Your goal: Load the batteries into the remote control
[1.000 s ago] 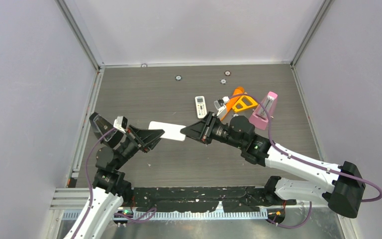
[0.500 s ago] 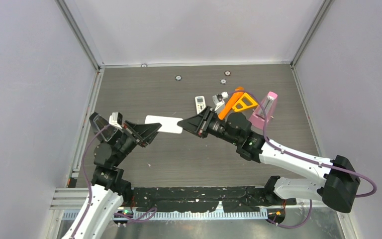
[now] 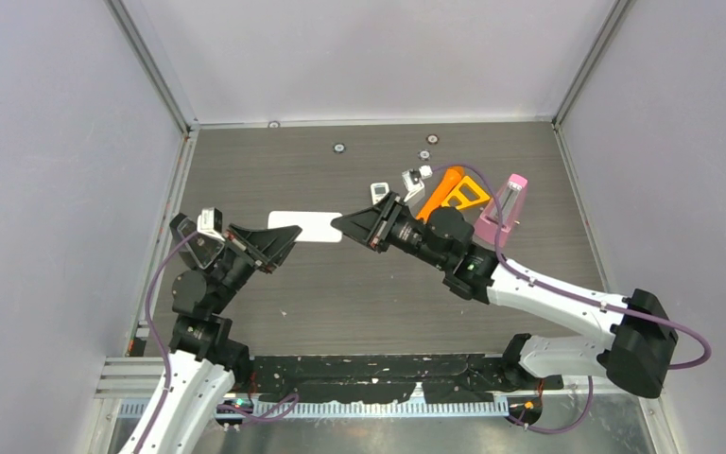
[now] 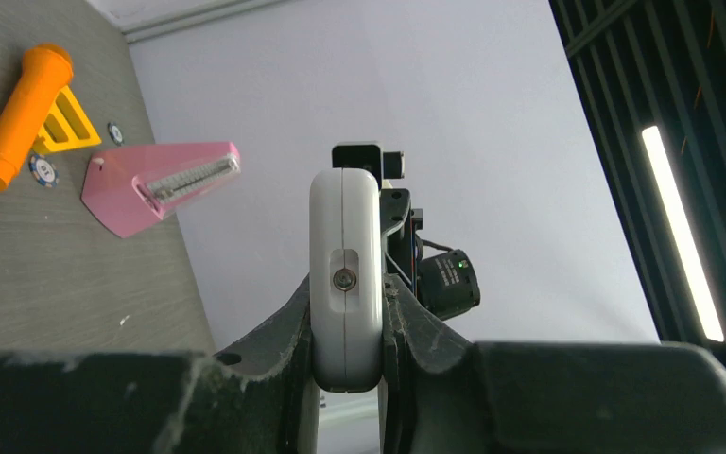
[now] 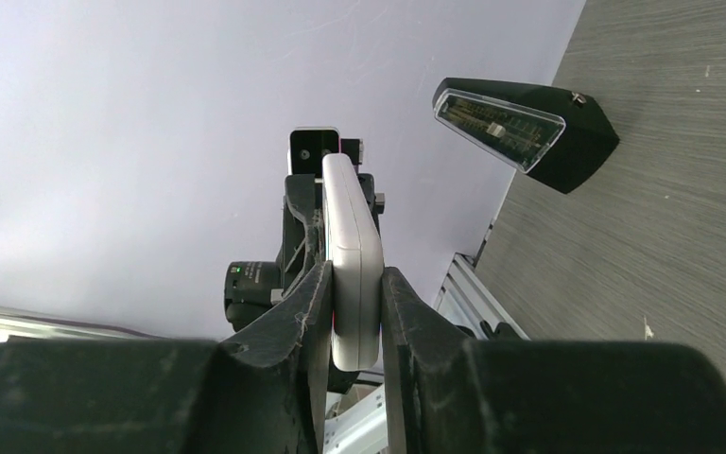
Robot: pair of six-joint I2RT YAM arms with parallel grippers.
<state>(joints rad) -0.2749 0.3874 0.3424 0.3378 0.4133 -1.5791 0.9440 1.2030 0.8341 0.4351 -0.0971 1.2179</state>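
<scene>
Holding the white remote (image 3: 304, 227) over the desk (image 3: 340, 303), toward 9 o'clock of its centre, I am watching the left jaws pinching its 9 o'clock end and the right jaws pinching its 3 o'clock end.

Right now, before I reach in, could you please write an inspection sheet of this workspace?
Surface: dark table, no spill seen.
Job's things: remote held at both ends; batteries nothing seen.
Clutter: small remote, orange torch, yellow stand, pink metronome, black metronome, discs.
Grippers: left gripper fingers shut on remote; right gripper the same.
Cables: purple cable on each arm; the right one crosses the pink metronome in the top view.
Surroundings: pale walls, metal frame posts.
</scene>
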